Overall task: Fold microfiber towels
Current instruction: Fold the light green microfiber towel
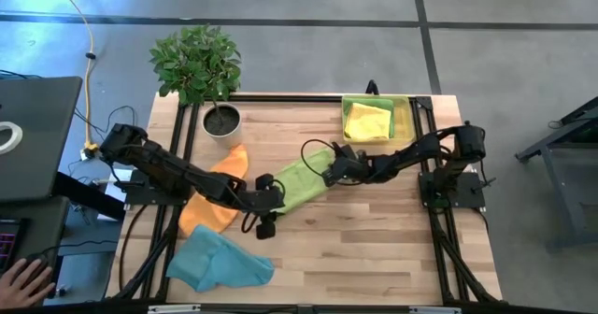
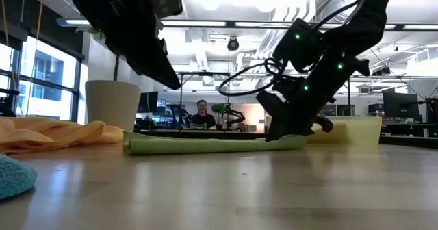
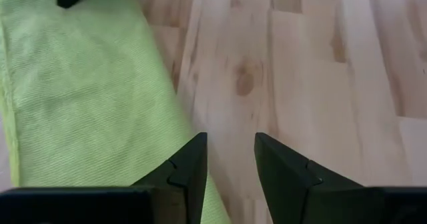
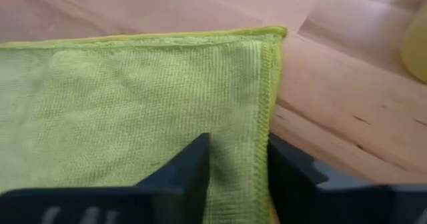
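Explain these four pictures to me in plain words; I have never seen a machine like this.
Two dark robot arms work at a wooden table. One picture looks straight down, one looks level across the tabletop, and two come from cameras on the wrists. A folded lime green fuzzy towel lies mid-table. The right gripper straddles its edge. The left gripper hovers open beside its other end, holding nothing. Nearby lie an orange towel and a light blue towel. A translucent yellow tray holds a folded yellow towel. A potted plant stands at the back.
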